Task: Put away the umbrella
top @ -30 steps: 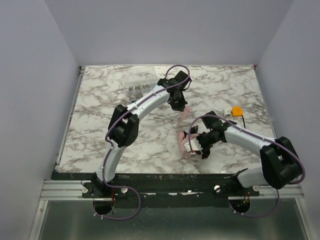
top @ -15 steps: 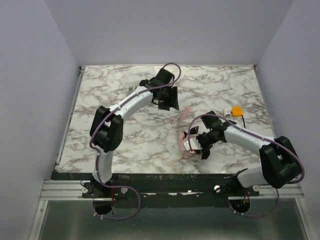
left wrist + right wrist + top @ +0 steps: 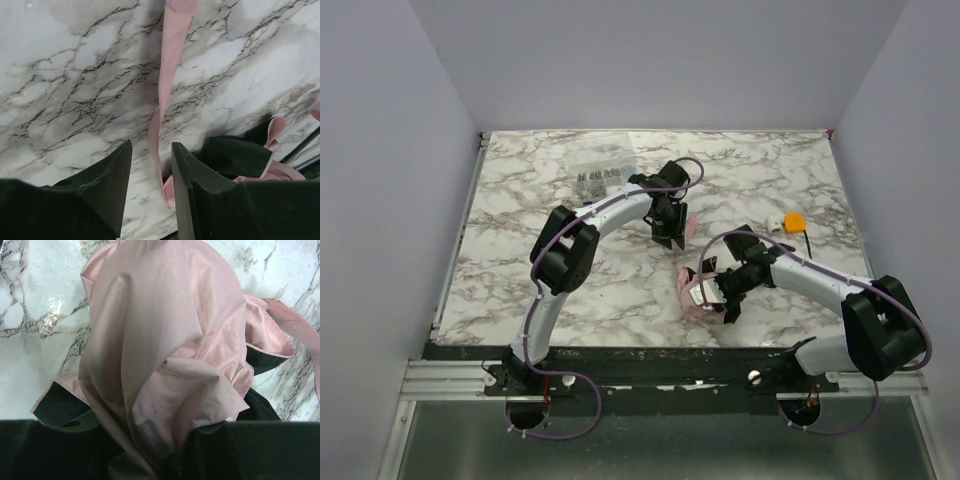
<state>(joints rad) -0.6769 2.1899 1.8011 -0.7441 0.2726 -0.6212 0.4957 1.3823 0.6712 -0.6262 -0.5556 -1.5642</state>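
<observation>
Top external, right tool point(image 3: 717, 291) gripping umbrella point(image 3: 691, 293), table point(image 3: 520, 270) centre

Pretty much twin arms here: the left white tube-link arm point(image 3: 612, 204) and the right white tube-link arm point(image 3: 812, 276) both have chunky black joint housings point(image 3: 566, 258) and a thin purple cable point(image 3: 718, 237) looped along the outside. Matte black flat fingers point(image 3: 107, 175) up front, and the bases sit on a black rail point(image 3: 660, 368) with silver screws point(image 3: 753, 377).

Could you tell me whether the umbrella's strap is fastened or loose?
Loose: the strap stretches out across the table, trailing from the bunched umbrella, not wrapped around it.
</observation>
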